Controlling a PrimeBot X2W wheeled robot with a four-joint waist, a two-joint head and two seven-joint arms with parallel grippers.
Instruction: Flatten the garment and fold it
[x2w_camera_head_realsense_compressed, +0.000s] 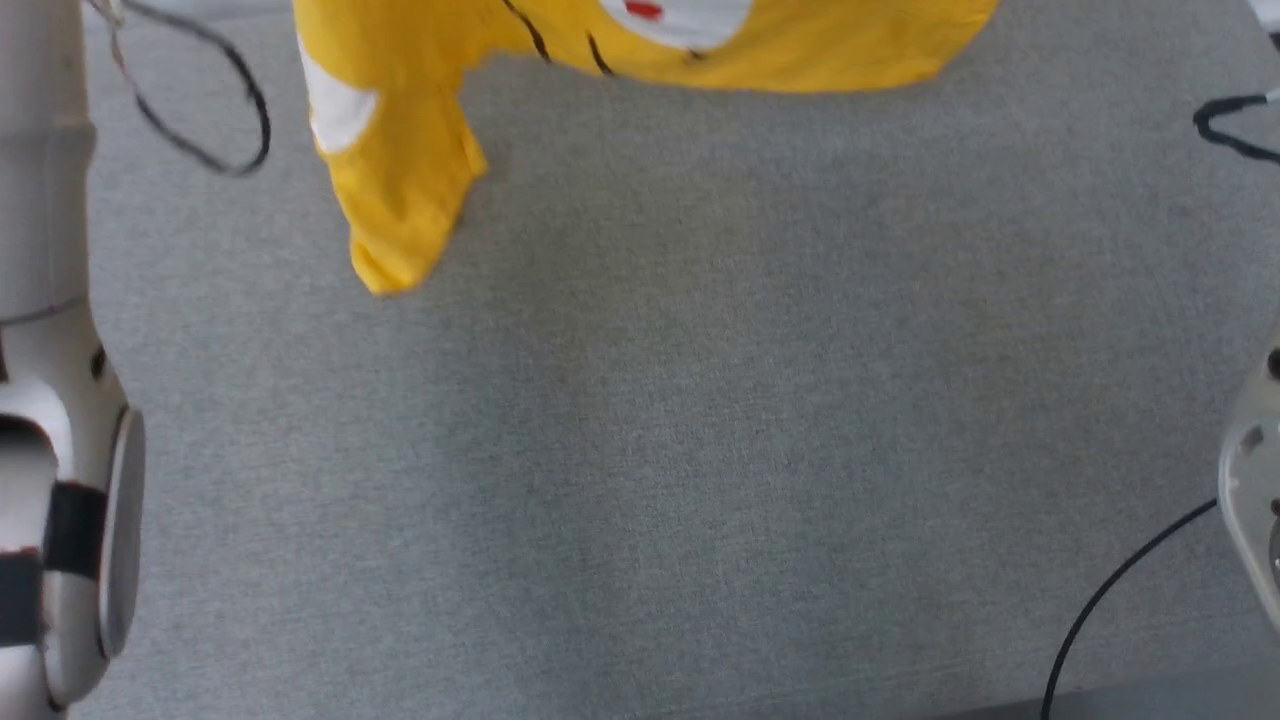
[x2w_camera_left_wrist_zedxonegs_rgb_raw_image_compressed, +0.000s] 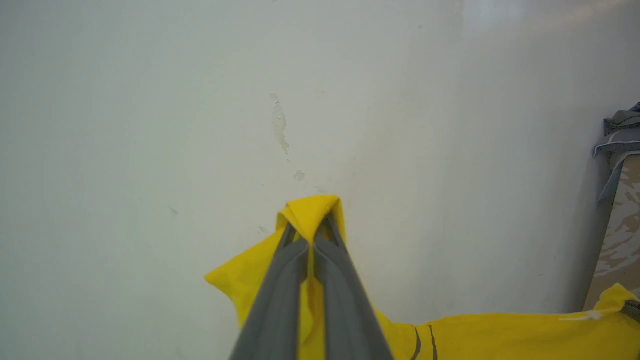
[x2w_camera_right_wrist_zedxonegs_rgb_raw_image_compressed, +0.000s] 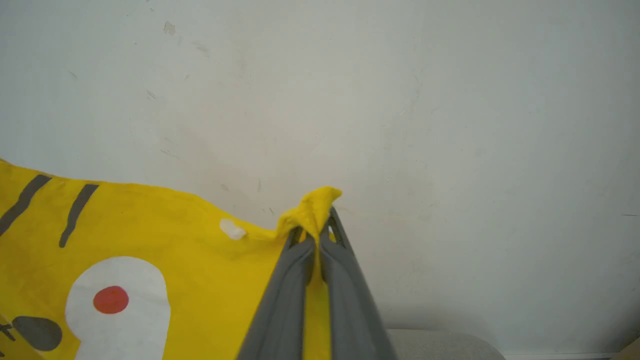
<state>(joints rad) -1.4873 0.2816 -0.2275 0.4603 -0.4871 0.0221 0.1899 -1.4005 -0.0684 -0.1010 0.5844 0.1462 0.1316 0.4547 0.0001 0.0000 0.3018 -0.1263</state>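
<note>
In the head view the garment (x2w_camera_head_realsense_compressed: 420, 170) is at the top edge, over the grey surface (x2w_camera_head_realsense_compressed: 640, 450). In the left wrist view our left gripper (x2w_camera_left_wrist_zedxonegs_rgb_raw_image_compressed: 311, 229) pinches its yellow fold. In the right wrist view our right gripper (x2w_camera_right_wrist_zedxonegs_rgb_raw_image_compressed: 315, 227) is closed on its bunched edge.

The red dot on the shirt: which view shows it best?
The right wrist view: the red dot sits whole inside its white oval on the shirt. The head view cuts it at the top edge. The left wrist view faces a yellow corner and two dark stripes.
</note>
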